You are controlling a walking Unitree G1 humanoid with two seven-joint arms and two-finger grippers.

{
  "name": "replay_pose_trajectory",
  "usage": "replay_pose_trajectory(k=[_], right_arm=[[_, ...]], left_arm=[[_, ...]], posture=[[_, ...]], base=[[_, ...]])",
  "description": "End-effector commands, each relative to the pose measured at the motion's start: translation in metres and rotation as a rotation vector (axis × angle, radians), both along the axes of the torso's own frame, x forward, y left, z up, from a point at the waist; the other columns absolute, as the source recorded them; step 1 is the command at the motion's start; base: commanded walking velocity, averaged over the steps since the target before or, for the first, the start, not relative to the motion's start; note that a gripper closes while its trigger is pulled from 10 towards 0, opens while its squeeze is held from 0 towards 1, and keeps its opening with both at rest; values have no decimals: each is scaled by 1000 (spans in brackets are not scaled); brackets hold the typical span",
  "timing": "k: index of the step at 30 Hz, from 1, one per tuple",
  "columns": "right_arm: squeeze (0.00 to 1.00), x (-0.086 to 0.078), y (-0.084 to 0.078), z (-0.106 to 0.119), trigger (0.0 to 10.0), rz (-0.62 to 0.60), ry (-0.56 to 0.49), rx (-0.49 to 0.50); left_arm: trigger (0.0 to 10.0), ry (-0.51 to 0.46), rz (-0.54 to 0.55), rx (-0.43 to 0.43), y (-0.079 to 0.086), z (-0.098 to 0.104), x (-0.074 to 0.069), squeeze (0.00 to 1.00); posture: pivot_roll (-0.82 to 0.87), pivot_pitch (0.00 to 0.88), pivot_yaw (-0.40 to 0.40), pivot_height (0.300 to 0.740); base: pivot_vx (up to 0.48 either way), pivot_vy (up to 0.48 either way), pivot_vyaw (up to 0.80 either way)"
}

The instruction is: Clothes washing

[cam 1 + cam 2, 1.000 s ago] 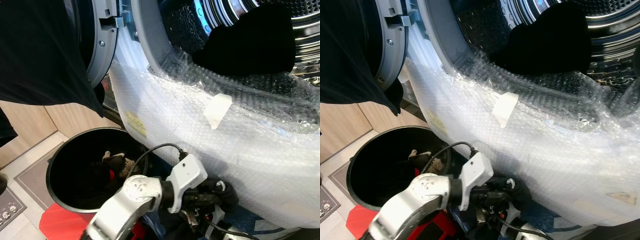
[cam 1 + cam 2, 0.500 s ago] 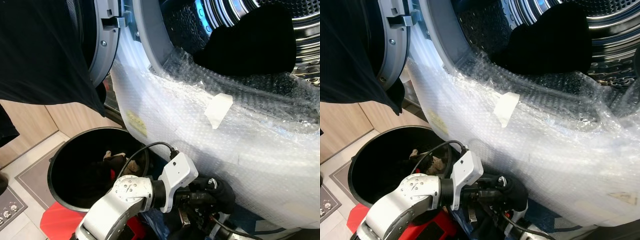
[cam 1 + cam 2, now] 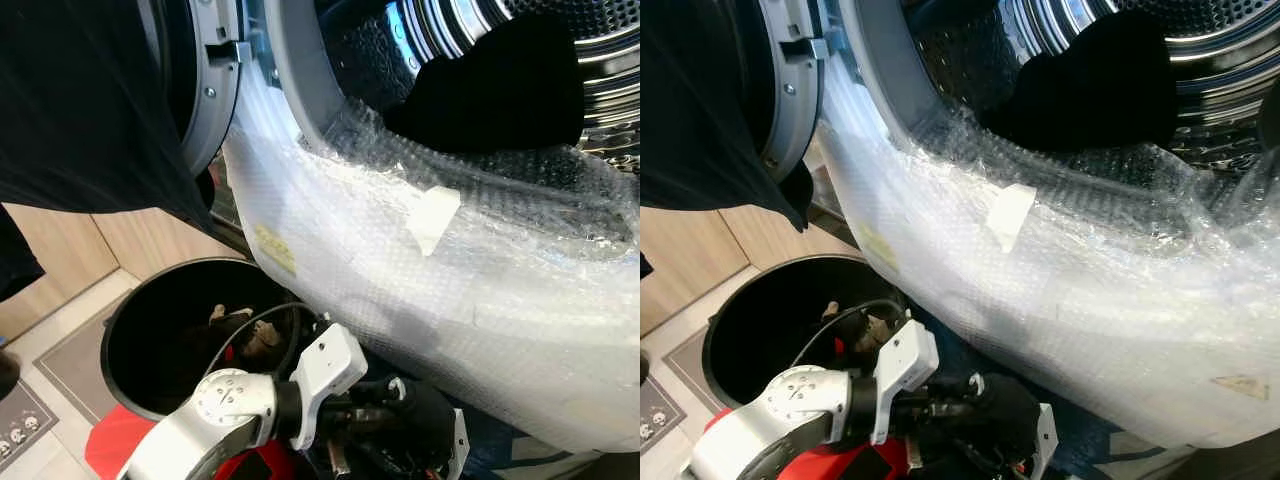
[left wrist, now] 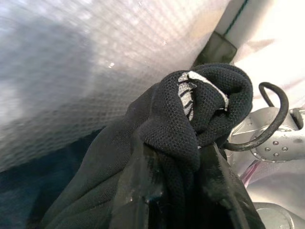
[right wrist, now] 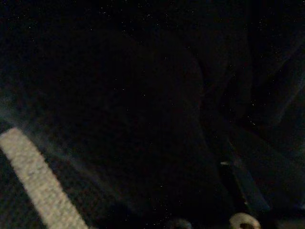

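Left wrist view: gripper [image 4: 178,186] (left) around black garment [image 4: 190,119]

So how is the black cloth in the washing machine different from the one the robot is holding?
The black garment in the drum lies spread out and loose, high up inside the washer; the black mesh garment is bunched tight in the left end effector, low beside the black laundry bucket. The held one shows a grey striped label; the drum one looks plain. Both are black.
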State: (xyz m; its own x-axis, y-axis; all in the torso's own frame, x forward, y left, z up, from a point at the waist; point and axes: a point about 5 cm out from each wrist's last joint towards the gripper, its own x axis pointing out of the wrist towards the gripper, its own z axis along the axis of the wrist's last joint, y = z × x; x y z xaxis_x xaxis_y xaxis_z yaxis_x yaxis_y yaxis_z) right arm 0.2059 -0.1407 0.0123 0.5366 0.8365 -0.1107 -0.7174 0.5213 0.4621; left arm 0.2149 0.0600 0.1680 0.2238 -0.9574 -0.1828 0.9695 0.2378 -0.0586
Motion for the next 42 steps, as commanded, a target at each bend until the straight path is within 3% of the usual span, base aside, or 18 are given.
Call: replay_pose_trajectory(k=[1, 3, 4, 5, 6, 7, 8, 12, 17, 20, 23, 25, 29, 30, 36, 40, 41, 42], right_arm=[[0, 5, 2, 5, 0, 10, -16, 17], [0, 6, 6, 3, 0, 29, -16, 5], [0, 7, 8, 3, 0, 44, -22, 0], [0, 8, 9, 4, 0, 48, -26, -1], [0, 9, 9, 4, 0, 44, -30, 3], [0, 10, 9, 5, 0, 37, -32, 9], [0, 11, 11, 5, 0, 29, -30, 16], [0, 10, 14, 5, 0, 47, -28, 18], [0, 11, 14, 8, 0, 47, -46, 24], [0, 9, 12, 7, 0, 45, -38, 21], [0, 6, 13, 2, 0, 54, -19, 14], [0, 5, 13, 2, 0, 59, -18, 14], [0, 3, 16, 2, 0, 78, -15, 17], [0, 3, 15, 3, 0, 77, -17, 18], [0, 1, 14, 4, 0, 90, -17, 29], [0, -4, 11, 12, 0, 139, -35, 65], [0, -4, 11, 12, 0, 139, -35, 65], [0, -6, 11, 14, 0, 158, -41, 71]], left_arm=[[0, -12, -13, -13, 1, 6, -2, 0], [0, -19, -7, 12, 2, 3, -2, 0], [1765, -20, -16, 9, 1, 4, -3, 0], [1765, -18, -21, 1, 1, 5, -4, 0], [6980, -16, -33, -11, 0, 7, -6, 1000], [6980, -7, -55, -24, -1, 8, -9, 1000], [10000, 7, -79, -10, 1, 4, -14, 1000], [10000, 16, -85, 42, 6, -1, -15, 1000], [10000, -21, 56, 69, 25, 5, -3, 1000], [10000, -26, 96, 86, 41, 8, -6, 1000], [10000, -1, 143, -30, 60, 22, -3, 1000], [10000, -3, 154, -31, 63, 23, -2, 1000], [10000, -3, 187, 36, 95, 27, -3, 1000], [10000, -1, 251, 86, 105, 22, -1, 1000], [10000, -9, 436, 118, 124, 13, 9, 1000], [10000, -128, 688, 150, 139, 15, 31, 1000], [10000, -128, 688, 150, 139, 15, 31, 1000], [10000, -120, 726, 156, 141, 11, 33, 173]], posture=[[127, 67, -6, 740], [127, 61, -2, 740], [127, 66, -6, 740], [127, 66, -6, 740], [129, 69, -9, 740], [130, 65, -12, 740], [122, 62, -11, 740], [122, 59, -9, 740], [124, 62, -1, 740], [126, 63, -1, 740], [132, 67, -4, 740], [136, 68, -6, 740], [143, 81, -5, 740], [142, 87, -2, 740], [149, 93, -12, 740], [148, 101, -15, 740], [148, 101, -15, 740], [148, 101, -15, 740]], base=[[0, 0, 0], [0, 0, 0], [0, 0, 0], [0, 0, 0], [0, 0, 0], [0, 0, 0], [0, 0, 0], [0, 0, 0], [0, 0, 0], [0, 0, 0], [0, 0, 0], [0, 0, 0], [0, 0, 0], [0, 0, 0], [0, 0, 0], [0, 0, 0], [0, 0, 0], [0, 0, 0]])
